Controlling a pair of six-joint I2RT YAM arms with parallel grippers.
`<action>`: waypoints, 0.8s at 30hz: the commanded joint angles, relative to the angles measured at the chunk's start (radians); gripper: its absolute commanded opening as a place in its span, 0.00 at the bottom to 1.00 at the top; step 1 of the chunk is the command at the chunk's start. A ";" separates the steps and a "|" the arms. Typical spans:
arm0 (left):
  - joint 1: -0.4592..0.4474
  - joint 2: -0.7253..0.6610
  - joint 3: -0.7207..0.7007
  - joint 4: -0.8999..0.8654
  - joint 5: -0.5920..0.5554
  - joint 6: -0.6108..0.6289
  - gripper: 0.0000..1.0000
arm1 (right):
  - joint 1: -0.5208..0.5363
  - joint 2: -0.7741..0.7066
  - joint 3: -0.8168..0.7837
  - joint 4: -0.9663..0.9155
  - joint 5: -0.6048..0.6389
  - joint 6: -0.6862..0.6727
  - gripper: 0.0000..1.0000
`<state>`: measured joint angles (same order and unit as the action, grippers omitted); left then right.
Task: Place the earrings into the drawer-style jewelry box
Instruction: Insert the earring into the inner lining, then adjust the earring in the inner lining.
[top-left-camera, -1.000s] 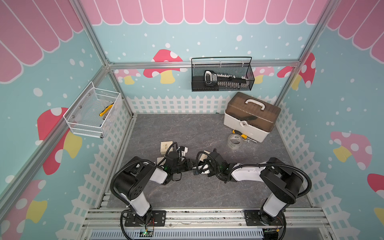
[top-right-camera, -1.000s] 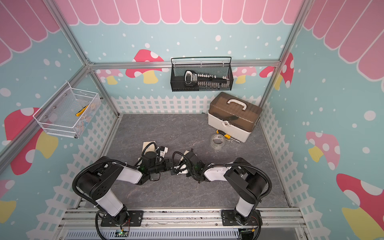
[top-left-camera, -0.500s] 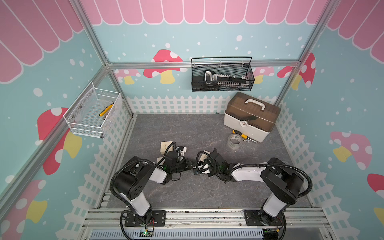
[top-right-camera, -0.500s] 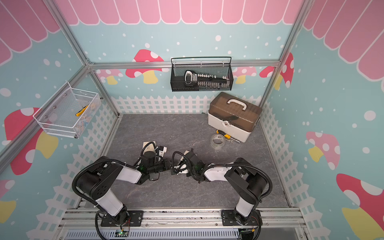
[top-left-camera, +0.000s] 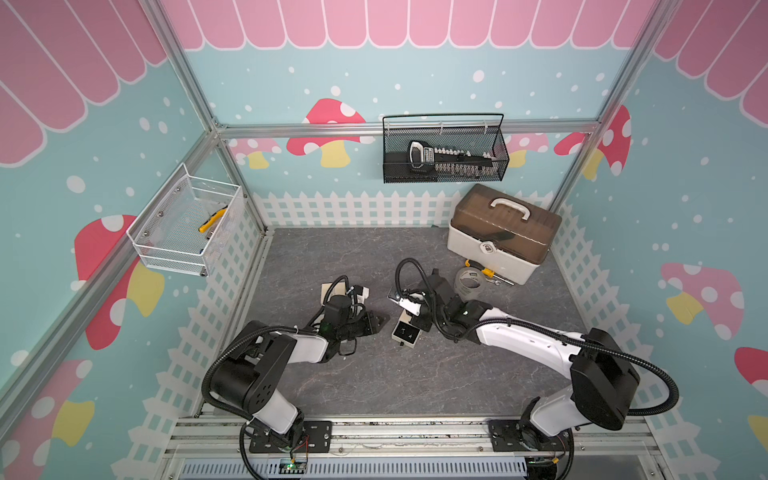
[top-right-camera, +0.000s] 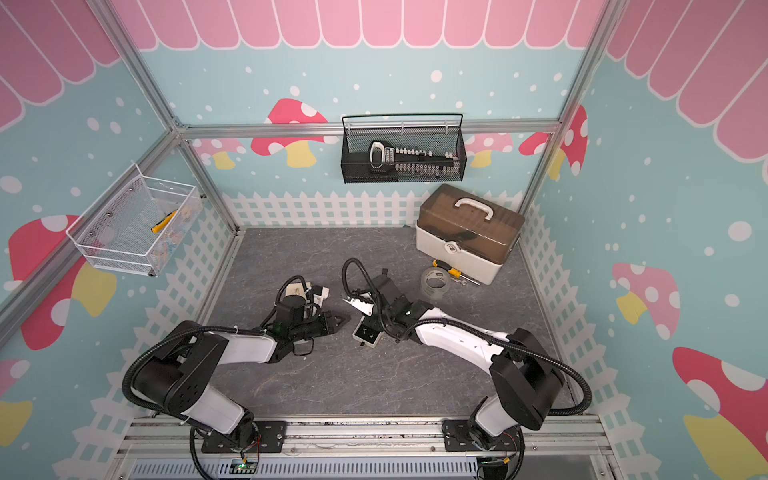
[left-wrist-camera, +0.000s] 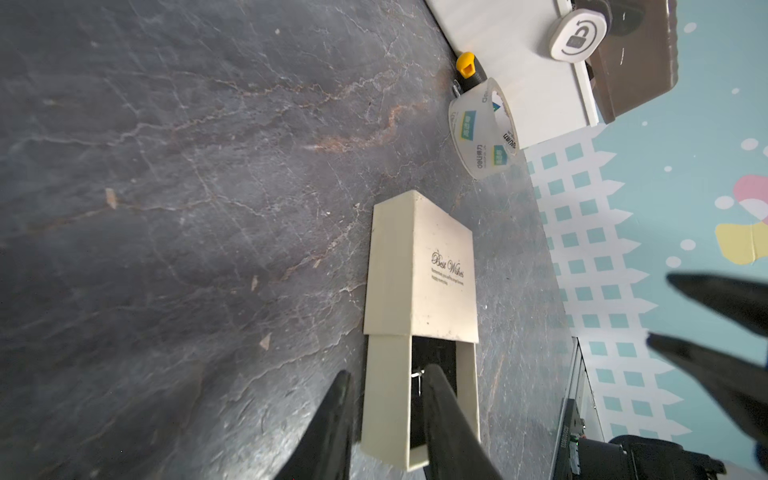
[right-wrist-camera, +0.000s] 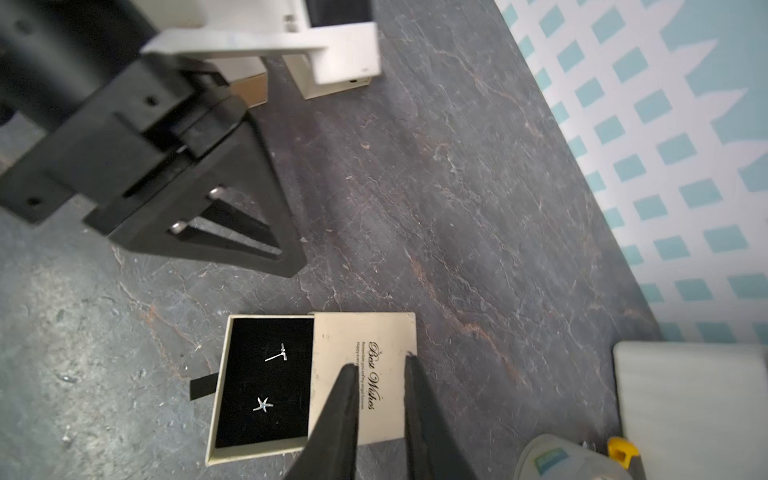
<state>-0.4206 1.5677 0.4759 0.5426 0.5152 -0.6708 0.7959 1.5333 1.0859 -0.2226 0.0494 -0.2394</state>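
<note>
The jewelry box (right-wrist-camera: 374, 332) lies on the grey tabletop (right-wrist-camera: 457, 187) with its drawer (right-wrist-camera: 219, 386) standing partly out of the cream sleeve. Both earrings (right-wrist-camera: 262, 404) rest on the drawer's black lining, apart from each other, one showing its star face and one tipped on its side. The right gripper (right-wrist-camera: 380, 360) hangs over the sleeve, jaws a little apart with nothing between them. It does not touch the sleeve. The left gripper (top-left-camera: 382, 320) sits near the drawer without touching it, jaws narrowly apart and empty.
</note>
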 joint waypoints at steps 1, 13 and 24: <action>-0.011 -0.062 0.029 -0.133 -0.050 0.070 0.31 | -0.031 0.071 0.124 -0.311 -0.097 0.215 0.21; -0.093 -0.093 0.059 -0.239 -0.185 0.098 0.44 | -0.178 0.154 0.260 -0.284 -0.212 0.363 0.41; -0.208 -0.150 -0.056 -0.146 -0.315 -0.034 0.45 | -0.222 0.341 0.480 -0.595 -0.379 0.178 0.30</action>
<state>-0.6102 1.4342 0.4622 0.3492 0.2619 -0.6464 0.5690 1.8324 1.5238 -0.6861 -0.2974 0.0132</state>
